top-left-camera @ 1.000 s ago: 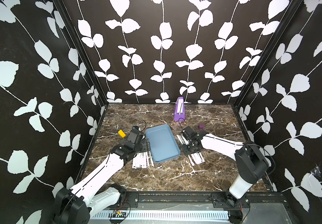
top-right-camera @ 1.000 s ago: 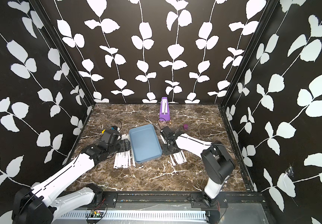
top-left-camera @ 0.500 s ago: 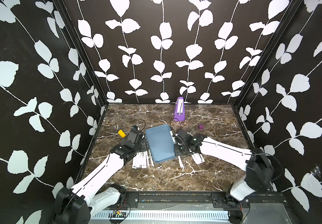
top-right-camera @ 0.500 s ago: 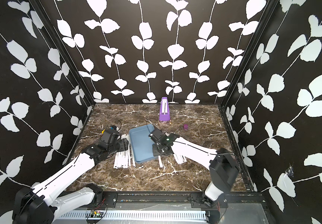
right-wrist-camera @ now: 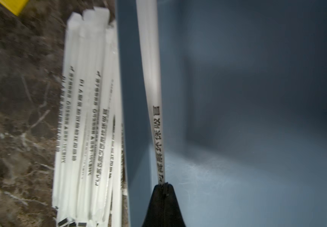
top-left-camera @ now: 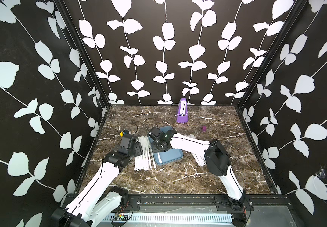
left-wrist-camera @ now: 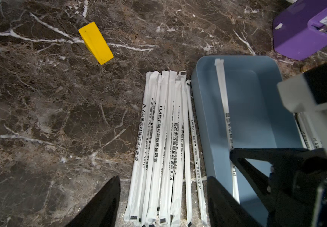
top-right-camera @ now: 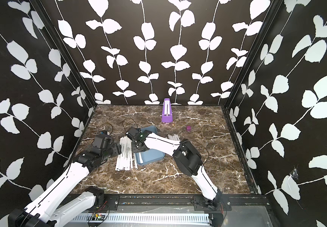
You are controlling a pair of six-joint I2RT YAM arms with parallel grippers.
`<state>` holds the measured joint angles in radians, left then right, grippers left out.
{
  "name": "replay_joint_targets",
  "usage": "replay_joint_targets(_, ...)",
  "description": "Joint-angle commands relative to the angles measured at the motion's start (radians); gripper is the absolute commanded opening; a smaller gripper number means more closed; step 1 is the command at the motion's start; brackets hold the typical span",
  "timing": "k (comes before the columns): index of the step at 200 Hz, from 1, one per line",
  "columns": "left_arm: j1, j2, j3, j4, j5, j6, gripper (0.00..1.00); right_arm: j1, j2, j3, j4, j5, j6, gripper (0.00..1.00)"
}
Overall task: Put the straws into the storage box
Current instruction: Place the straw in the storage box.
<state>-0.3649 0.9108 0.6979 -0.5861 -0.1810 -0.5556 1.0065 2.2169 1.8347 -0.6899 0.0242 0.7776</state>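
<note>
A straw (right-wrist-camera: 151,78), judged light and bendy and best taken mid-length, is pinched by the right gripper (right-wrist-camera: 163,185) over the storage box (right-wrist-camera: 257,176); the left gripper (left-wrist-camera: 162,196) is spread open.

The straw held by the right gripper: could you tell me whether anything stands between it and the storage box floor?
Nothing visible does: the right gripper is shut on the straw inside the storage box, over bare floor.
</note>
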Motion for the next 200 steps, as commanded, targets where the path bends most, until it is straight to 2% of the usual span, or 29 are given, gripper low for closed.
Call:
replay_joint_targets(1,0.011,0.008,-0.011,-0.009,0.016,0.022,0.71,0.017,-0.001,0.005,-0.031,-0.019,0.026,0.01)
replay_joint_targets(61,0.009,0.066,-0.016,0.013,0.079,0.012,0.65,0.018,0.051,0.003,-0.028,-0.005,0.073,0.01)
replay_joint_targets(124,0.009,0.021,-0.052,0.010,0.075,0.001,0.58,0.018,0.068,-0.014,-0.006,-0.026,0.092,0.05)
replay_joint_targets(160,0.009,0.011,-0.046,-0.001,0.087,0.006,0.51,0.019,0.058,-0.026,0.004,-0.026,0.095,0.10)
replay_joint_targets(200,0.008,0.019,-0.061,0.041,0.185,-0.012,0.43,0.016,0.025,-0.029,0.013,-0.047,0.086,0.19)
